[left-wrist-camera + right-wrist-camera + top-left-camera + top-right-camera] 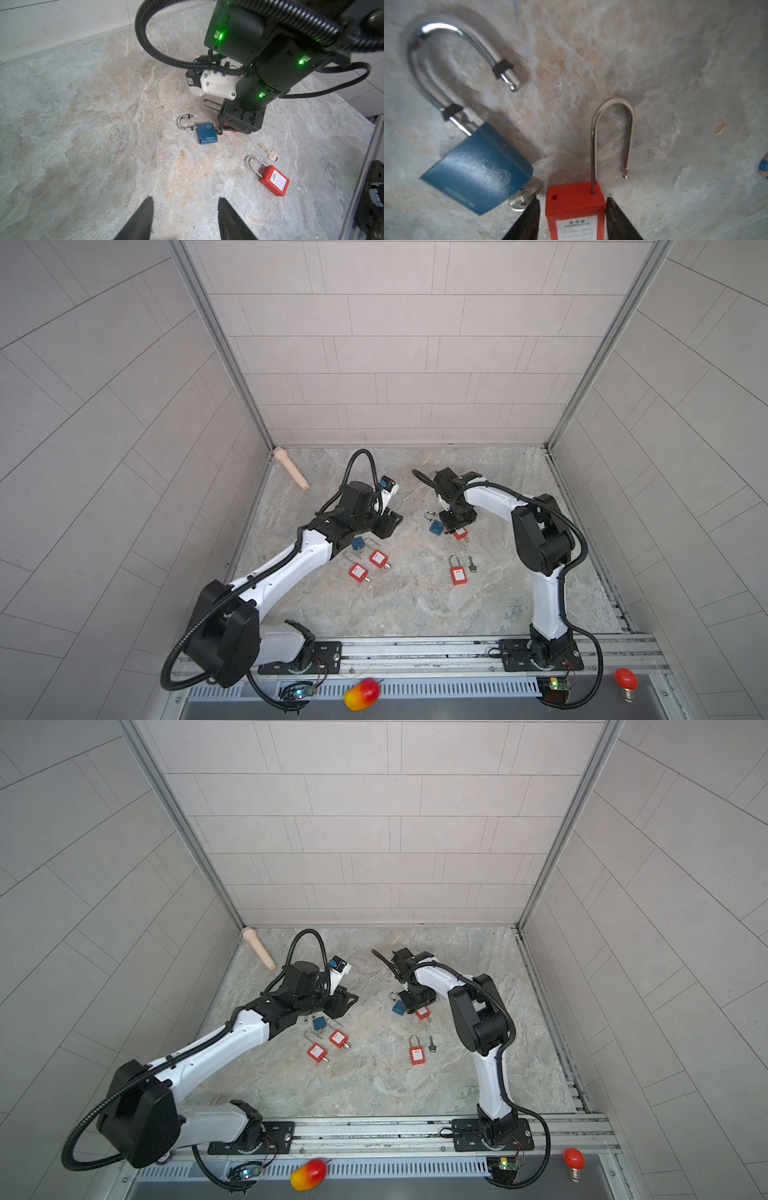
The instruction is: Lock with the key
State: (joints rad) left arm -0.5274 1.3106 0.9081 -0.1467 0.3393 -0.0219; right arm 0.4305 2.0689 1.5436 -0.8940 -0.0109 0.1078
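Right wrist view: the right gripper (573, 200) is seen low over a marbled table (675, 83). Its jaws are parted and set either side of the body of a red padlock (575, 199), with a sliver of space visible on one side. The steel shackle (612, 128) of this padlock is unlatched, its free end out of the body. Just beside it a blue padlock (477, 168) is laid flat, its shackle also unlatched. A silver key (525, 195) is seen at its base, touching it. In both top views this pair is found right of the table's middle, under the right gripper.

Left wrist view: the left gripper (185, 197) is held above bare table, jaws apart with nothing between them.

Nearer the front, a second red padlock (457, 575) is shown with a loose key (471, 563) beside it.
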